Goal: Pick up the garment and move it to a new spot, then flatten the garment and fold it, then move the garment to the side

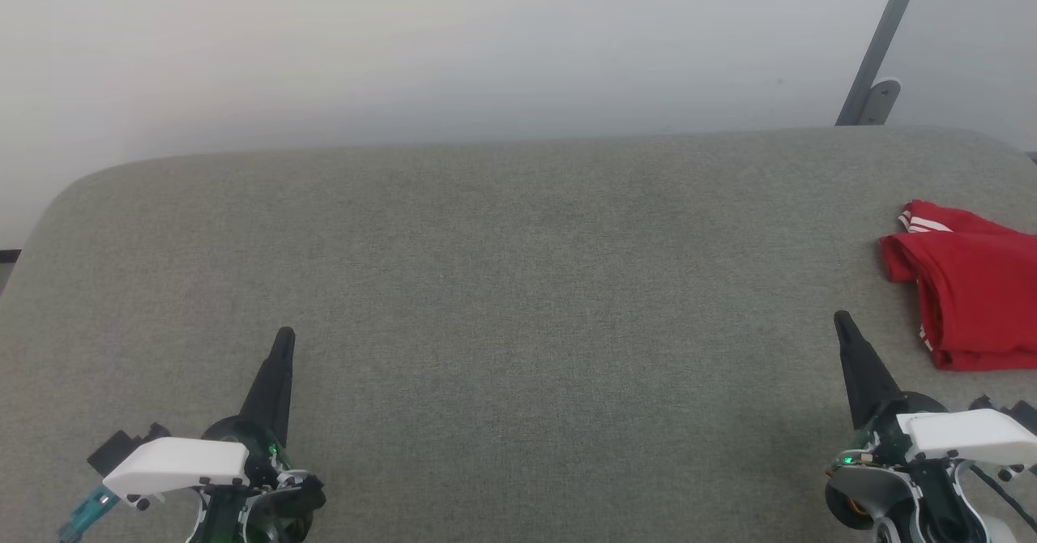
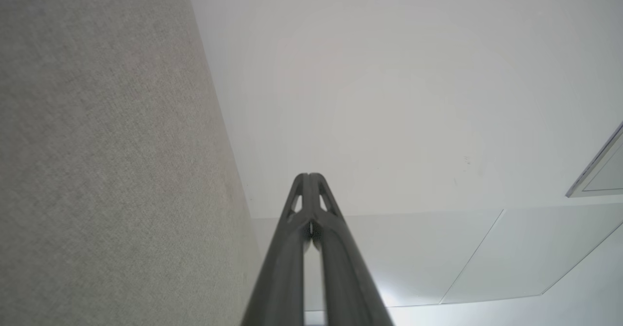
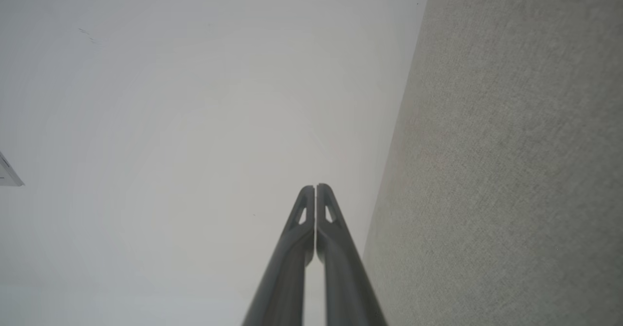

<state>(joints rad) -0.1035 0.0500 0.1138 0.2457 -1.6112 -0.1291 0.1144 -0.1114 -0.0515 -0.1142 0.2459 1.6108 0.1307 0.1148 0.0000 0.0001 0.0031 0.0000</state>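
Observation:
The garment (image 1: 972,288), red with a bit of white striped trim, lies folded at the right edge of the grey fabric table (image 1: 502,284) in the head view. My right gripper (image 1: 842,319) is shut, low at the right, its tip a little left of and nearer than the garment, not touching it. My left gripper (image 1: 284,335) is shut at the lower left, far from the garment. In the left wrist view the left gripper (image 2: 309,175) has its fingertips pressed together with nothing between them. The right wrist view shows the right gripper (image 3: 315,186) the same way.
A pale wall (image 1: 454,49) rises behind the table's far edge. A grey metal bracket (image 1: 879,57) slants up at the back right. The table's rounded far corners lie at left and right. The wide middle of the grey surface is bare fabric.

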